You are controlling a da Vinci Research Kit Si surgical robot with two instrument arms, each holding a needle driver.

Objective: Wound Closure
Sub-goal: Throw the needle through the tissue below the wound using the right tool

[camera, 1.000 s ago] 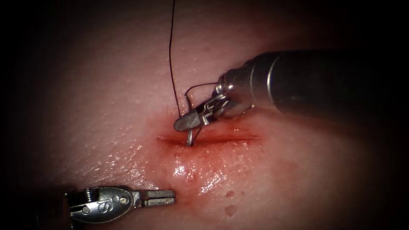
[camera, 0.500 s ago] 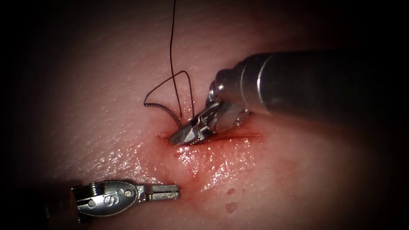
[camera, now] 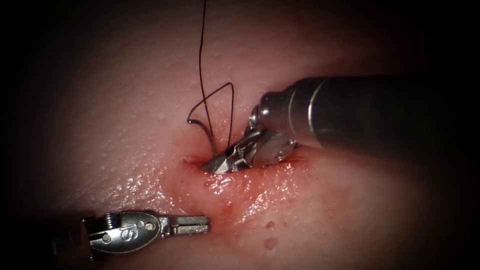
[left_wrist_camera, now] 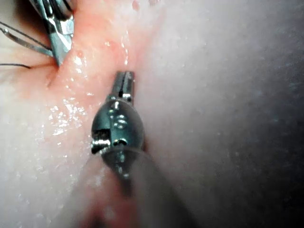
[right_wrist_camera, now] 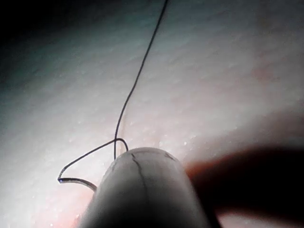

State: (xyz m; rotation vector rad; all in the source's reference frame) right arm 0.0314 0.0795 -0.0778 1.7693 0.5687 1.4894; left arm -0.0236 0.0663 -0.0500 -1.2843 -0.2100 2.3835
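Red fluid (camera: 235,187), wet and glistening, spreads as an irregular patch over the middle of the tissue (camera: 125,100). Two small separate red spots (camera: 270,225) lie below the patch, one above the other, near it but apart.

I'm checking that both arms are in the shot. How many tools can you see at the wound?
2. The right arm's tool has its gripper at the left end of the cut, shut on the needle. The left arm's tool lies below the cut, gripper shut, holding nothing.
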